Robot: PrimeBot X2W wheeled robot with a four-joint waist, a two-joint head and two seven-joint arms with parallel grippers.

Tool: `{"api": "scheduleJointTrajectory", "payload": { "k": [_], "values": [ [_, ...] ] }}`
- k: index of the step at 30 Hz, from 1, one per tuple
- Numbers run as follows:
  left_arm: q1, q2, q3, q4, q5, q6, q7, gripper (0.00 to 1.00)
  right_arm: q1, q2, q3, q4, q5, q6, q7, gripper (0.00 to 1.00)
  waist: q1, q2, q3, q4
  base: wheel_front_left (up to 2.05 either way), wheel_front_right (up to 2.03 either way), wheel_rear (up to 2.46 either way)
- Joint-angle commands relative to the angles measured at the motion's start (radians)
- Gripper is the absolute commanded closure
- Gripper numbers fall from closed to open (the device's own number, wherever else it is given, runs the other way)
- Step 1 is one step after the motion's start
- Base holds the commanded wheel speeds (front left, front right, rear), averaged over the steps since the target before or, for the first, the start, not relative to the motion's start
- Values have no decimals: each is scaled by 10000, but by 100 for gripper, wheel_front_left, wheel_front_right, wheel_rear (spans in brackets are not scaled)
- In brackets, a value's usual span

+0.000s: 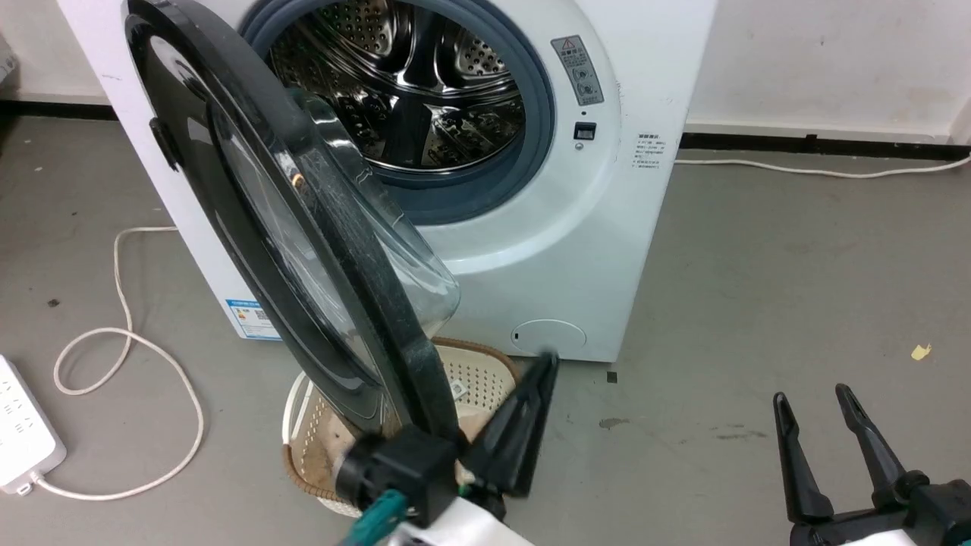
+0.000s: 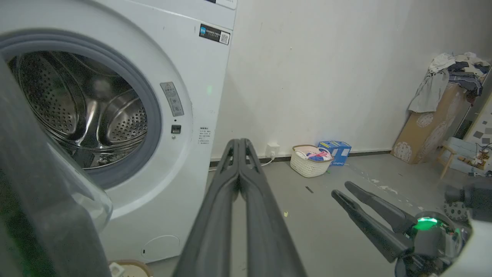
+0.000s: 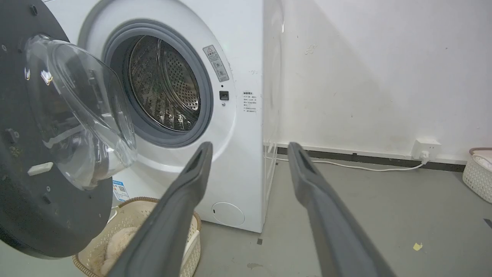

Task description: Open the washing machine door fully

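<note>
Left pincer (image 2: 239, 144) pressed together, right pincer (image 3: 250, 148) spread apart, near the glossy black-rimmed, glass-bulged washing machine door (image 1: 303, 250).

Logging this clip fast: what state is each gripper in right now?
left gripper: shut, holding nothing.
right gripper: open, empty.

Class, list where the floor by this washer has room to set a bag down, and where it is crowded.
Free: the floor right of the washing machine, up to the right gripper. Crowded: under the washing machine door, with the basket and left gripper; cable and power strip at left.
</note>
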Motion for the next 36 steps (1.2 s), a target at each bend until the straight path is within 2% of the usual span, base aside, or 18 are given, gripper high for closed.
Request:
{"api": "scheduleJointTrajectory", "payload": {
  "k": [1, 8, 13, 18, 27, 36],
  "values": [
    [118, 26, -50, 257, -124, 85, 26, 100, -128, 37, 1, 1, 86, 6, -43, 0, 1, 0, 31, 2, 0, 0, 0],
    [-174, 26, 303, 2358, -708, 463, -448, 100, -211, 37, 74, 6, 101, 6, -43, 0, 1, 0, 245, -3, 0, 0, 0],
    [-514, 36, 868, 3613, -1033, 479, -1022, 100, -237, 37, 133, 36, 59, 6, -43, 0, 1, 0, 333, 67, 0, 0, 0],
    [-630, 142, 1088, 4099, -1113, 463, -1367, 100, -156, 37, 35, 25, 5, 6, -43, 0, 1, 0, 311, 431, 0, 0, 0],
    [-160, 365, 898, 4029, -1063, 523, -1311, 100, 138, 37, -52, 99, 90, 6, -43, 0, 1, 0, -99, 2016, 0, 0, 0],
    [300, 901, 1519, 3260, -1213, 997, -1247, 100, 170, 37, 67, 111, -62, 6, -43, 0, 1, 0, 11, 3678, 0, 0, 0]
  ]
}}
